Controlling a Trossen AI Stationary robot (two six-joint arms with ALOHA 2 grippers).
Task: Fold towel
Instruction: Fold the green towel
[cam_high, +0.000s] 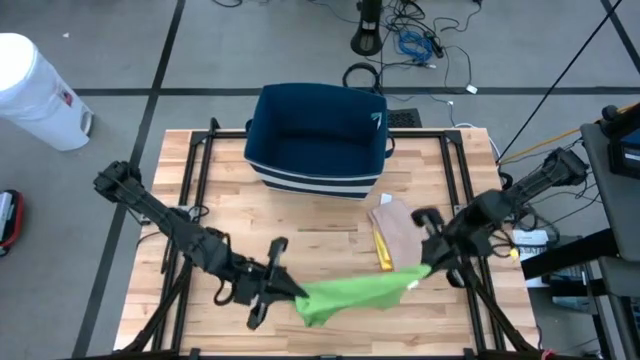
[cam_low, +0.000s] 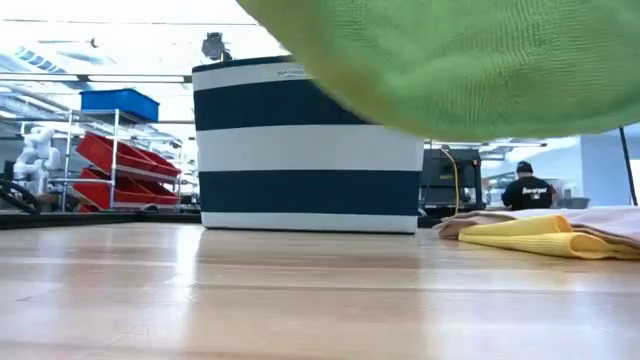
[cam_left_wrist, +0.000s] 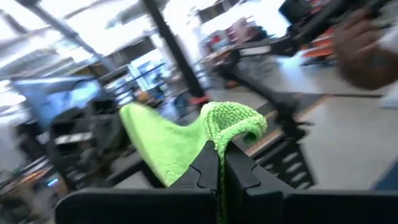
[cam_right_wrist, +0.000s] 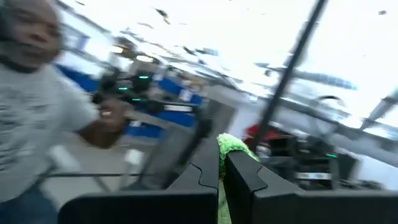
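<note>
Above the table's near edge, green towel (cam_high: 352, 296) stretched in the air between left gripper (cam_high: 292, 289) and right gripper (cam_high: 424, 263), each clamped tight on a corner.

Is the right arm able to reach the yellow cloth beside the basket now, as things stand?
Probably not yet. The yellow cloth lies close to the right gripper, but that gripper is shut on the green towel, held up together with the left gripper.
</note>
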